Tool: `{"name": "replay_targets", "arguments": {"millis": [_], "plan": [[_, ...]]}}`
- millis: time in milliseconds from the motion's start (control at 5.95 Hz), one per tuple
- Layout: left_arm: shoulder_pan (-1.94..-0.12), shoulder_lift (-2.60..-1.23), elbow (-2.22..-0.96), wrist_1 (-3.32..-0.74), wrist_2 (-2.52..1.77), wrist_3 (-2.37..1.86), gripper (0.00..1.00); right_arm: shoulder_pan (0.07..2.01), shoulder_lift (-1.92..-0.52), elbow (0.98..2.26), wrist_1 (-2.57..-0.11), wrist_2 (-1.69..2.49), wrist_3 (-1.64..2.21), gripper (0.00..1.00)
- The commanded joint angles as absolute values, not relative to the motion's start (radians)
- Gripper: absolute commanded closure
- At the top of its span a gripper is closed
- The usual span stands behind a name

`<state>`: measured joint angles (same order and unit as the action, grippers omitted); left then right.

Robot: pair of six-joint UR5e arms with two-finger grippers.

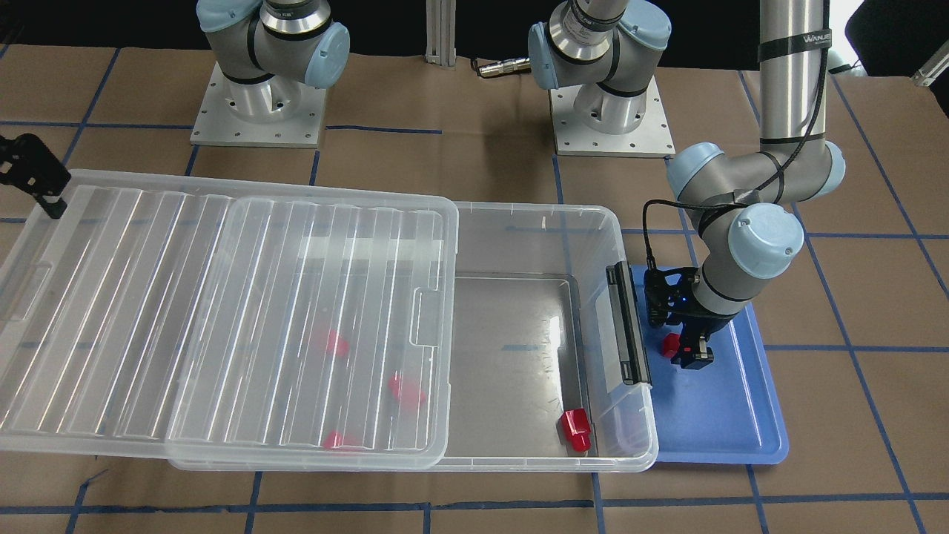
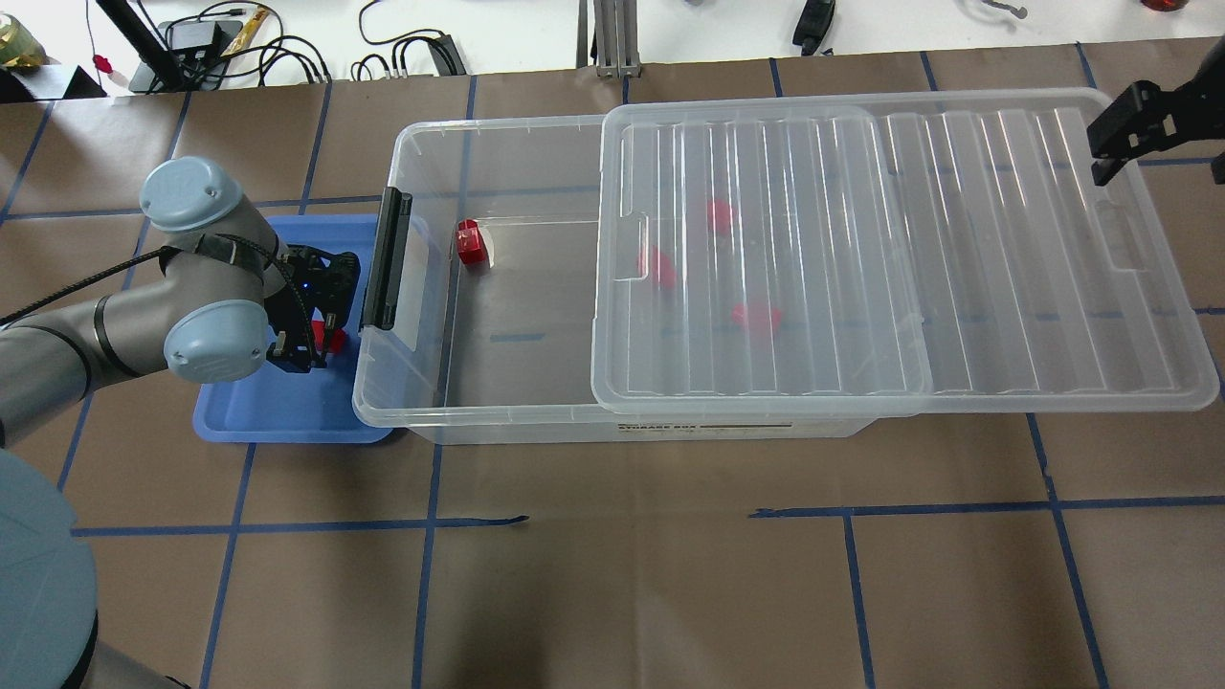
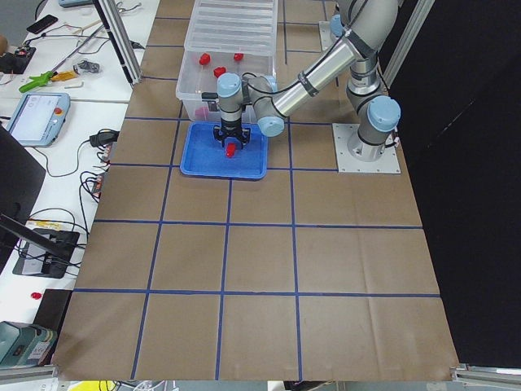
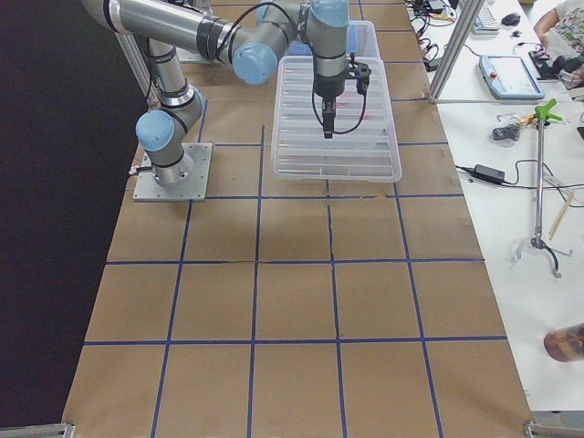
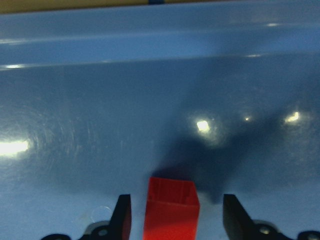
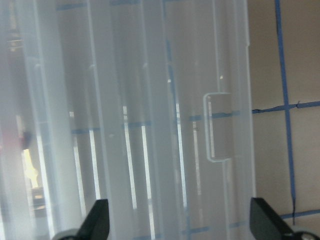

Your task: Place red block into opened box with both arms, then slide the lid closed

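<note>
A red block [image 5: 172,210] lies on the blue tray [image 1: 726,423]. My left gripper [image 5: 177,220] is down over it, open, with a finger on each side and a gap to both. The clear box [image 1: 534,211] sits mid-table. Its ribbed lid [image 1: 222,311] covers the half toward my right arm and overhangs that end. One red block [image 1: 574,430] lies in the uncovered part, and three more [image 1: 406,391] show through the lid. At the lid's far end, my right gripper [image 6: 180,225] hangs open well above it, fingers wide apart.
A black latch bar [image 1: 629,322] on the box's short side faces the blue tray. Both arm bases [image 1: 612,111] stand behind the box. Brown paper with blue tape lines covers the table. Beyond the table's edge lie cables and tools [image 2: 239,43].
</note>
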<state>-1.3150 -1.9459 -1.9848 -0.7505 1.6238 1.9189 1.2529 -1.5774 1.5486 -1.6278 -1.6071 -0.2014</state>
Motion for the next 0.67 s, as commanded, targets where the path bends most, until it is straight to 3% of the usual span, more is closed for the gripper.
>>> {"name": "replay_targets", "arguments": {"millis": [0, 504], "plan": [[-1.316, -1.948, -1.983, -0.733, 1.629, 1.931, 0.93, 1.436, -1.571, 1.422, -1.446, -1.548, 0.054, 0.00], [-1.334, -1.760, -1.932, -0.964, 1.628, 1.870, 0.94, 1.581, -1.569, 1.420, -1.434, -1.546, 0.187, 0.00]]}}
